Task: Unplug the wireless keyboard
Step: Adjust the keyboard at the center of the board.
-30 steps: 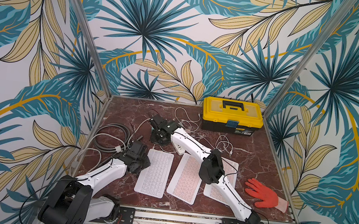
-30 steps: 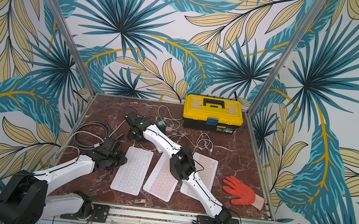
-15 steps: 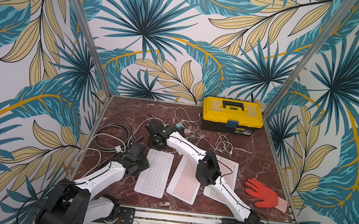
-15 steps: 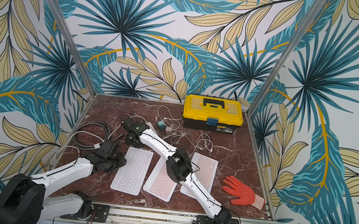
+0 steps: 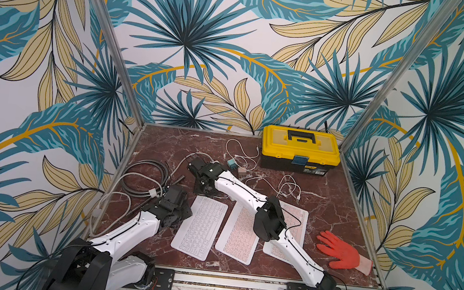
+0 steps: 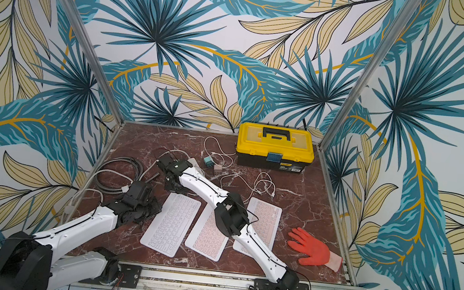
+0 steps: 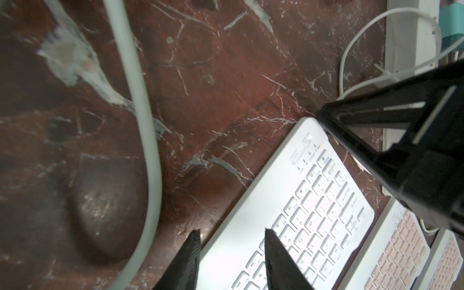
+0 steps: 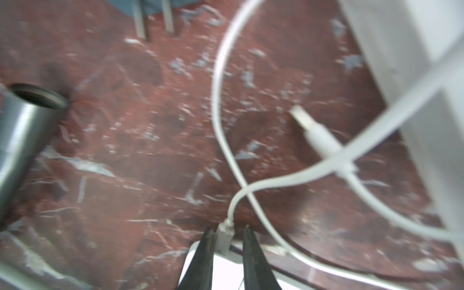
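R gripper (image 8: 228, 227) sits at the far edge of the white kbd (image 5: 200, 228), jaws narrowly apart w/ the white plug (image 8: 224, 234) btwn them. One finger (image 8: 207, 251) touches the plug's side and the other shows a thin gap, so not a full pinch. Plug sits at the kbd's edge; its white cable (image 8: 288, 177) loops off over the marble tabletop (image 5: 323, 197), crossing a second white lead (image 8: 218, 100). L gripper (image 7: 232, 230) is at the kbd's left long edge, jaws spread, one finger over the keys and one over bare table; can't tell if it touches. White kbd lies leftmost of three, toward front-centre, just beside a pink kbd (image 5: 239, 236), then a second pink kbd (image 5: 293, 218). Near the plug are a loose USB end (image 8: 308, 125) and a grey metal tube (image 8: 22, 130). Further out: grey cable coil (image 5: 138, 176) at left, yellow toolbox (image 5: 300, 147) at back, red glove (image 5: 337, 251) at right.
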{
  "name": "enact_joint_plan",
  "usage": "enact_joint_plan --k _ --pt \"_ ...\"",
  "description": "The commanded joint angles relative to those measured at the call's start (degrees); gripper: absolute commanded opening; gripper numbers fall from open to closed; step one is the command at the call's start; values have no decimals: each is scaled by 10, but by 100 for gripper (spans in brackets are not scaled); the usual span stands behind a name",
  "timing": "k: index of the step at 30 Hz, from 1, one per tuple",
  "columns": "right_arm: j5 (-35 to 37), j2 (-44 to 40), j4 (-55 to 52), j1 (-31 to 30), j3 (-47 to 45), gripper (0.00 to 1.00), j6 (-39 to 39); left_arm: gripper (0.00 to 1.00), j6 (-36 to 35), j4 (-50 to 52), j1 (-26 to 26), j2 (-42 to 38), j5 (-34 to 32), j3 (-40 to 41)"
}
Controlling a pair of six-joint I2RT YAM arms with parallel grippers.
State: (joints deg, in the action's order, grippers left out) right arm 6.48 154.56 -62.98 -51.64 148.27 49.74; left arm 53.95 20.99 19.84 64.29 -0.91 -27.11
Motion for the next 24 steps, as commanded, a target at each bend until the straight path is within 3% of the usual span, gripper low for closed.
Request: enact_joint_plan --k 1,9,19,24 --pt "16 -3 -80 7 -52 24 11 45 -5 -5 1 -4 -20 1" --pt "6 -84 -11 9 -183 25 70 45 -6 -5 2 -10 -16 -1" --pt "-2 -59 -68 16 -111 30 170 41 -19 -12 10 6 95 -5" --pt "-45 -54 -62 24 -112 30 228 40 -15 -12 28 16 127 4"
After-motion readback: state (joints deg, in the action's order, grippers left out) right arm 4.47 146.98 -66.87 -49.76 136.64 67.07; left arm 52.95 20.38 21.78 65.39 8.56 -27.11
